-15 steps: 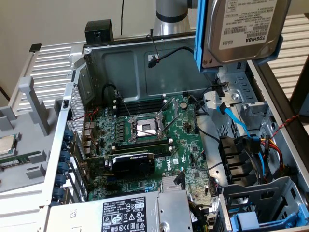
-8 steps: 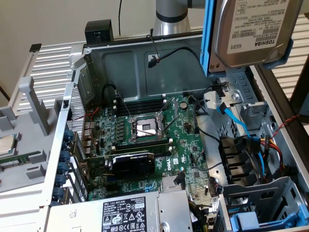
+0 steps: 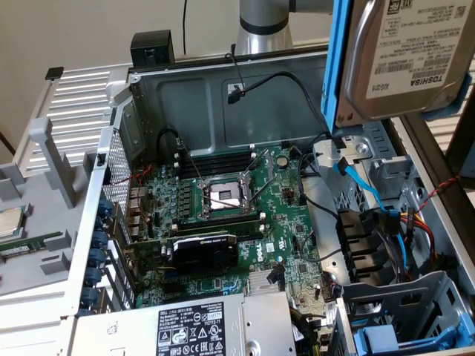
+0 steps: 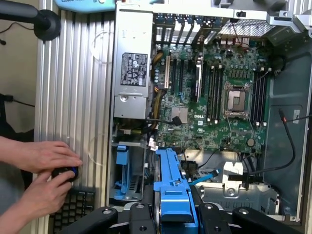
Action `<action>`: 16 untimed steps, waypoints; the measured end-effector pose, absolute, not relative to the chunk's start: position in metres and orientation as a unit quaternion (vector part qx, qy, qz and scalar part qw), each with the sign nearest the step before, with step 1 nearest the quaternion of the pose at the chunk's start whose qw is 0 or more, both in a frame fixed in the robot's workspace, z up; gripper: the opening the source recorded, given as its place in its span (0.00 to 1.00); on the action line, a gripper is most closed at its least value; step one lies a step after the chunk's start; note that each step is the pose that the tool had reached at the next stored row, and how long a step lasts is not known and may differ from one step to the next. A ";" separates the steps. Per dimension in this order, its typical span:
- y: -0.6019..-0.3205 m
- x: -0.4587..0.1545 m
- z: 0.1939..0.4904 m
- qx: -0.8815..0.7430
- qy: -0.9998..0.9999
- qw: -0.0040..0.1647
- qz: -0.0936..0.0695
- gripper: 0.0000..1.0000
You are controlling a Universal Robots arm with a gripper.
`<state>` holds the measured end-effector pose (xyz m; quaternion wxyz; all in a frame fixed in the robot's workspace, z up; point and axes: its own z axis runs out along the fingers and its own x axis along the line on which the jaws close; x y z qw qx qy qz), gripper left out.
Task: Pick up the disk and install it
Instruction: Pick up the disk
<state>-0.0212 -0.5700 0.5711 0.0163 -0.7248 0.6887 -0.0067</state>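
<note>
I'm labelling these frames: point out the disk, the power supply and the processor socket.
disk (image 3: 415, 52), exterior view, on its white label.
power supply (image 4: 134, 70), wrist view, on its label sticker.
processor socket (image 3: 225, 196), exterior view, on its middle.

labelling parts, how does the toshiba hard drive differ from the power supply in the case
The hard drive is held aloft and tilted above the case by the gripper; the power supply sits flat, mounted in the case. The hard drive's label is white, the power supply's black and white. The hard drive wears a blue carrier frame; the power supply is bare grey metal. Both are labelled metal boxes.
</note>
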 end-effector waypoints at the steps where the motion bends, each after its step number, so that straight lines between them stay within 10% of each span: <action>1: -0.572 -0.020 0.571 -0.725 0.689 0.017 -0.006 0.37; 16: -0.595 -0.003 0.571 -0.723 0.690 0.022 -0.001 0.37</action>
